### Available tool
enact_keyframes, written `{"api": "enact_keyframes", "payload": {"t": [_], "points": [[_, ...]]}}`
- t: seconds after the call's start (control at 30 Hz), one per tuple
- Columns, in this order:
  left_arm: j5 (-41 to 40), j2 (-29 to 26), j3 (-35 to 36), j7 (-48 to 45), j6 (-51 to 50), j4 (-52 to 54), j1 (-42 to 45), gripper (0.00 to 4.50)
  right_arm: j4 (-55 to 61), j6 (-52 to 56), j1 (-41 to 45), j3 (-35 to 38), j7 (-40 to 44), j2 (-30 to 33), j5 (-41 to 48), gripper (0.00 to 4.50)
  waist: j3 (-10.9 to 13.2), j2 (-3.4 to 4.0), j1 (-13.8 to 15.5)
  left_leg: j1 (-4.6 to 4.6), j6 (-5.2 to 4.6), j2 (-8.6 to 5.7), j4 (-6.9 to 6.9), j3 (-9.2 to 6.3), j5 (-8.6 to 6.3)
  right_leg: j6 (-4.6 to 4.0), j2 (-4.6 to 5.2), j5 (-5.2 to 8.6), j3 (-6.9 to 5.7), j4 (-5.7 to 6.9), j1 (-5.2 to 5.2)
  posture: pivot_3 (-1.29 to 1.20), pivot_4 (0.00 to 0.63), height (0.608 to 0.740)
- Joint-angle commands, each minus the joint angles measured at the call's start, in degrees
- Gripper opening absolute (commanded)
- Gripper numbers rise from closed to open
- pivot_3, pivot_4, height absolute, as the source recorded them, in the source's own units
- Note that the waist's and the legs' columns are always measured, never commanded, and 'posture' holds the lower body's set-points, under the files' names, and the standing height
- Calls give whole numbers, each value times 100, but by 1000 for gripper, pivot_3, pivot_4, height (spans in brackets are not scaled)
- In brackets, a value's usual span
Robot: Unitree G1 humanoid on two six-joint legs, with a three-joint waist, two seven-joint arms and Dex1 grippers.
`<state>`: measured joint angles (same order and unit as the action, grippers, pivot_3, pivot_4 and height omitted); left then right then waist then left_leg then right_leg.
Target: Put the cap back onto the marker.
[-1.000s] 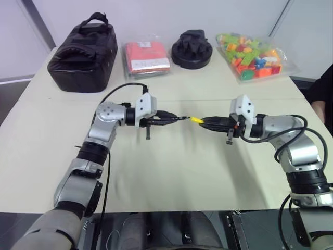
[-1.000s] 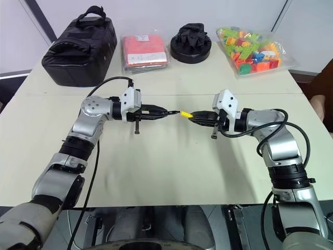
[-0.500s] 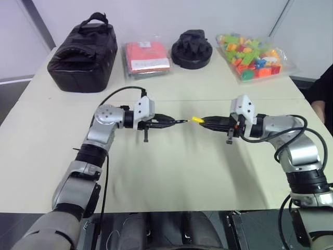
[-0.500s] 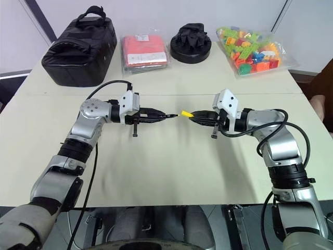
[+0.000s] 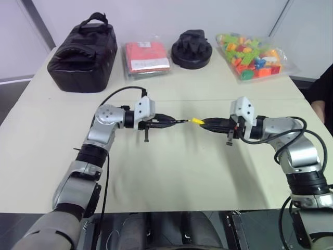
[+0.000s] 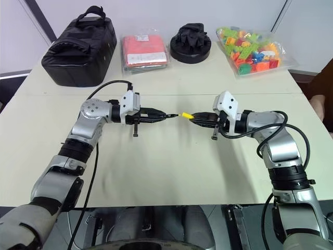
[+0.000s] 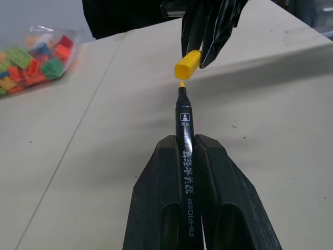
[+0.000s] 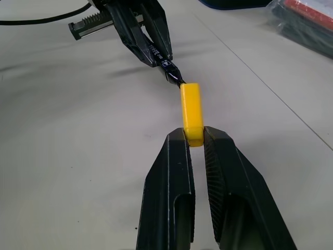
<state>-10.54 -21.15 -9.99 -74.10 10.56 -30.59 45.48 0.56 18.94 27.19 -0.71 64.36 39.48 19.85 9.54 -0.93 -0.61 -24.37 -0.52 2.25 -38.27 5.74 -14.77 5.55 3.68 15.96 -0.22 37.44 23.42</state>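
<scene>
Left wrist view: left tool [image 7: 190, 156] clamped tight on the marker [image 7: 184, 151], black barrel running out between the two fingers, white lettering along it. Yellow nib [image 7: 181, 84] bare, pointing at the open mouth of the cap [image 7: 187, 64]. Nib tip sits just short of the cap, slightly off its axis; cannot tell whether they touch.

Right wrist view: right tool [image 8: 195, 138] pinched shut on the closed end of the cap [image 8: 191, 112], most of the yellow body sticking out past the fingertips toward the marker [image 8: 165, 65]. Marker tip meets the cap's far end here; whether it has entered is hidden.

Head views: both tools held level above the bench [image 5: 171, 172], facing each other near the middle, left tool [image 5: 169, 121] pointing toward the right, right tool [image 5: 208, 123] pointing toward the left. Cap [image 5: 197, 120] and marker [image 5: 174, 121] are both in the air, roughly in line, the gap between them very small.

Back edge of the bench, well apart from the tools: a black bag [image 5: 83, 53] at far left, a clear packet with red contents [image 5: 146, 58] beside it, a round black object [image 5: 192, 49], and a clear bag of coloured blocks [image 5: 252, 57] at far right. Dark sleeve of a person [image 5: 322, 91] at the right edge.
</scene>
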Motion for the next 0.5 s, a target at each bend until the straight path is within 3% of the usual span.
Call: {"api": "enact_keyframes", "payload": {"t": [0.03,0.5], "points": [[-75,11,59,5,24,238,79,0,117,-69,54,44,-38,-15,42,43,0,0,1,0,0,0,0,0,0,0,0,0,0,0,0,0,150,740],[-39,86,-19,-41,5,261,46,0,204,-31,39,-42,-47,-38,81,43,0,0,0,0,0,0,0,0,0,0,0,0,0,0,0,0,150,740]]}}
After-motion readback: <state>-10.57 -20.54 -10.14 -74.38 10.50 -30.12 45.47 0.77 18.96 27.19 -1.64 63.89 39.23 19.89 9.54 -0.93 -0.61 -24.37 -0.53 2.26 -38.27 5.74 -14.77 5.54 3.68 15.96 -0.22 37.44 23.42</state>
